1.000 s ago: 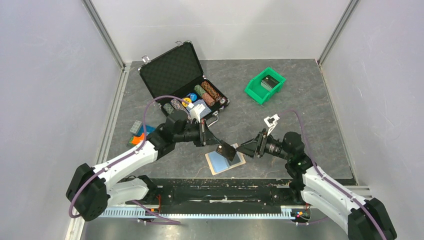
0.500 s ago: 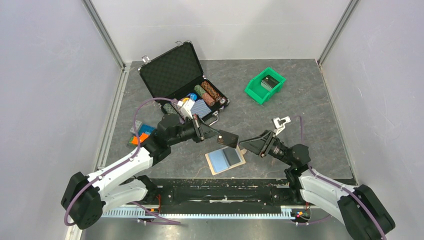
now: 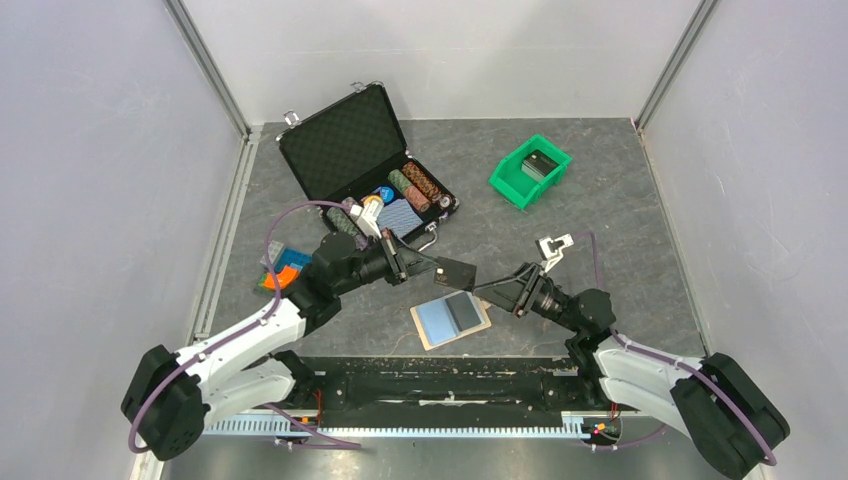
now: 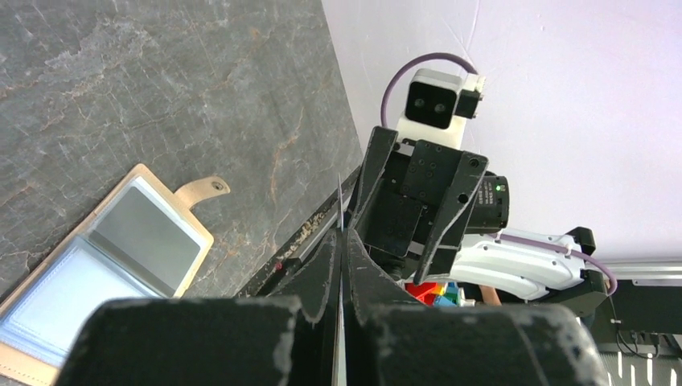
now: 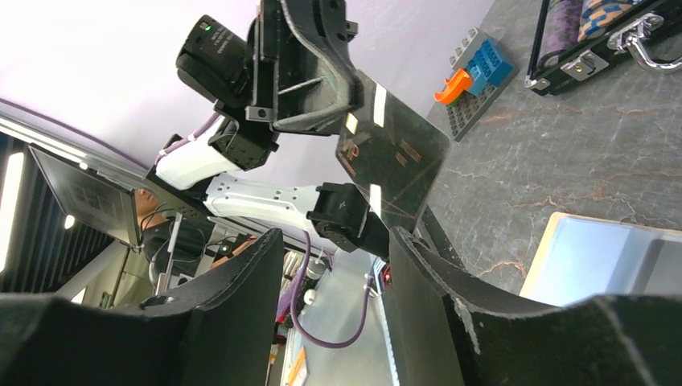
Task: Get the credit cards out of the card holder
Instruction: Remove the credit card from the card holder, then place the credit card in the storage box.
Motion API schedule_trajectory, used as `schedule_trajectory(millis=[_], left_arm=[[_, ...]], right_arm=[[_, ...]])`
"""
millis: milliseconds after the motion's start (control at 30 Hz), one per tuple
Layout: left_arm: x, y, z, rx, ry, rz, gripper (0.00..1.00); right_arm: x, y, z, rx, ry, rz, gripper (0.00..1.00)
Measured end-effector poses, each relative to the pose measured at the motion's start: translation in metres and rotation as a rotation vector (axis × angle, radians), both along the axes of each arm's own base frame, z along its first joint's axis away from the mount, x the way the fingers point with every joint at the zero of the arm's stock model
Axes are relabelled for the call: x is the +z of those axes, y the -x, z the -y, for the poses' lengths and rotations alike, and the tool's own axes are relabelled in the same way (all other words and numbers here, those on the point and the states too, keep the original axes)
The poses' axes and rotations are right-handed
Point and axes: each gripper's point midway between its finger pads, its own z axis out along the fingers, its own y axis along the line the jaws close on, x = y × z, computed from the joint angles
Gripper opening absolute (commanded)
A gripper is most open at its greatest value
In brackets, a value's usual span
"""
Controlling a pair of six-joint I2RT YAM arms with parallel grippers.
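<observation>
Clamped shut, the left tool (image 3: 432, 266) grips one short edge of a dark credit card (image 3: 457, 273) and holds it in the air between the two arms, above the desk (image 3: 600, 200). From the left wrist we see this card edge-on, as a thin line rising from between the pads. We find the right tool (image 3: 487, 290) facing it with the jaws apart. In the right wrist view the card's free lower corner sits at the mouth of those jaws, and we cannot tell whether it touches a pad.

We locate the card holder (image 3: 432, 320) lying open and flat on the desk near the front edge, just below the held card in the top view. A grey card (image 3: 462, 310) rests in its right half.

We judge the cards to be light, thin, stiff and glossy, so they are likely to slip. We recommend setting the pads on the flat faces, well in from an edge. A corner grip would probably let the card pivot.

The grey card lies flush and offers only an edge. The holder looks light and may slide or lift, so we advise pinning it with the other tool.
</observation>
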Motion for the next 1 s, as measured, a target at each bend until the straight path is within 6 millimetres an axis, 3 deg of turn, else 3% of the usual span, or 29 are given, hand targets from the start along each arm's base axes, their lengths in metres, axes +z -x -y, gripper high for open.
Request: schedule_trajectory(millis=[333,767,1000], left_arm=[[0.026,-0.001,-0.011,0.059,0.047,0.068,0.02],[0.021,0.0,-0.012,0.06,0.039,0.056,0.02],[0.02,0.0,-0.012,0.062,0.048,0.041,0.02]], right_arm=[[-0.026,-0.006,-0.001,-0.028,0.086,-0.059,0.5],[-0.015,-0.009,-0.006,-0.016,0.058,-0.046,0.49],[-0.007,-0.014,-0.009,-0.016,0.045,-0.033,0.31]])
